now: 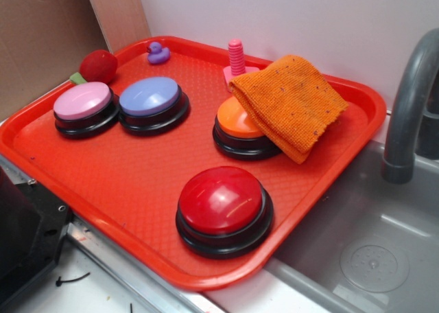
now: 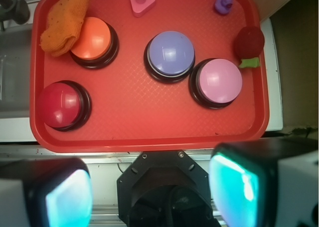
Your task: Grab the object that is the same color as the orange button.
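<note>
Orange cloth (image 1: 291, 103) lies folded at the tray's (image 1: 137, 182) far corner by the sink, one edge draped over the orange button (image 1: 236, 121), so part of it sits raised. Tool (image 2: 149, 194) hangs high above the tray's near edge, fingers spread apart, empty. Red button (image 1: 223, 200) stands clear of the likely approach.

Claw (image 2: 149, 194) spread wide, empty

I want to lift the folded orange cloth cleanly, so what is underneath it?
The folded orange knitted cloth lies partly over the glossy orange dome button and reaches toward the red plastic tray's rim. The button's covered side and the tray beneath are hidden.
</note>
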